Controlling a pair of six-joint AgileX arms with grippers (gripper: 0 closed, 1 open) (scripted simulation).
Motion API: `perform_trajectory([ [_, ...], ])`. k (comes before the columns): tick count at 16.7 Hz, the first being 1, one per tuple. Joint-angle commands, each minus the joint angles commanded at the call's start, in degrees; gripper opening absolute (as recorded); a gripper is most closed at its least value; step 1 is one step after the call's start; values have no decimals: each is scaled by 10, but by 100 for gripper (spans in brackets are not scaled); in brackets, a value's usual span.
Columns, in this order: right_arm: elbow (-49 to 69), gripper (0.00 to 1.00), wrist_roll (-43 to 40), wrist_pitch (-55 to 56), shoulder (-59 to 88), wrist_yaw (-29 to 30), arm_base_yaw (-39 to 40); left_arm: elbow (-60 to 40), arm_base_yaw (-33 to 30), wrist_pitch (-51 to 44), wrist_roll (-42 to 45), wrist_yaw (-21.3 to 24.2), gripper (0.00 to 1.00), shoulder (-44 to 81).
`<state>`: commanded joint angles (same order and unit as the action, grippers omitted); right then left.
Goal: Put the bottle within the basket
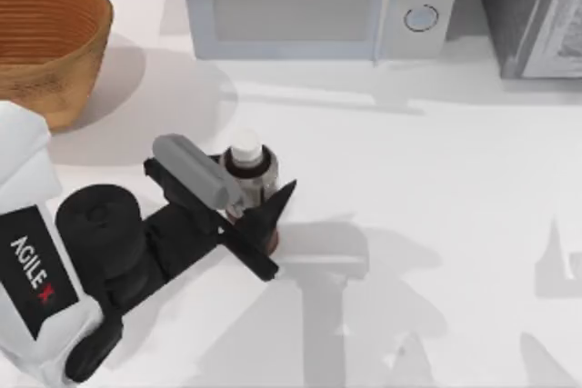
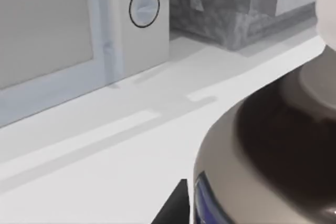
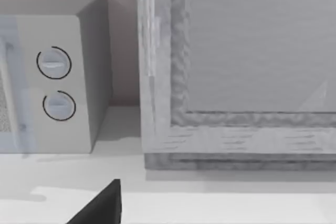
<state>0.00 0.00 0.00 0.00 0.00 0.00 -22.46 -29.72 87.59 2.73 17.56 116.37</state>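
Observation:
The bottle (image 1: 247, 163) stands upright on the white table, left of centre, with its white cap up and a strip of reddish-brown base showing below the fingers. My left gripper (image 1: 257, 195) is shut on the bottle around its grey-labelled body, and one dark finger (image 1: 280, 202) lies against the bottle's right side. In the left wrist view the bottle (image 2: 273, 150) looms very close beside a fingertip (image 2: 176, 208). The wicker basket (image 1: 45, 34) sits at the table's far left corner, well apart from the bottle. In the right wrist view, a dark fingertip (image 3: 102, 208) of my right gripper points at the back wall.
A white microwave (image 1: 314, 2) stands along the back edge, with a grey textured box (image 1: 536, 11) to its right. Open tabletop lies between the bottle and the basket. Arm shadows fall on the table's right half.

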Motion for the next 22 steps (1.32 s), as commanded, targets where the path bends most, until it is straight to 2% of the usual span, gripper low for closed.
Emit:
perform_trajectory([
  [10, 0, 100, 0, 0, 0, 0, 0, 0, 1, -1, 1, 0, 0, -1],
  [13, 0, 100, 0, 0, 0, 0, 0, -37, 18, -38, 5, 0, 0, -28],
  [17, 0, 100, 0, 0, 0, 0, 0, -149, 79, -170, 13, -7, 0, -99],
  [22, 0, 100, 0, 0, 0, 0, 0, -309, 190, -413, 15, -30, 0, -195],
])
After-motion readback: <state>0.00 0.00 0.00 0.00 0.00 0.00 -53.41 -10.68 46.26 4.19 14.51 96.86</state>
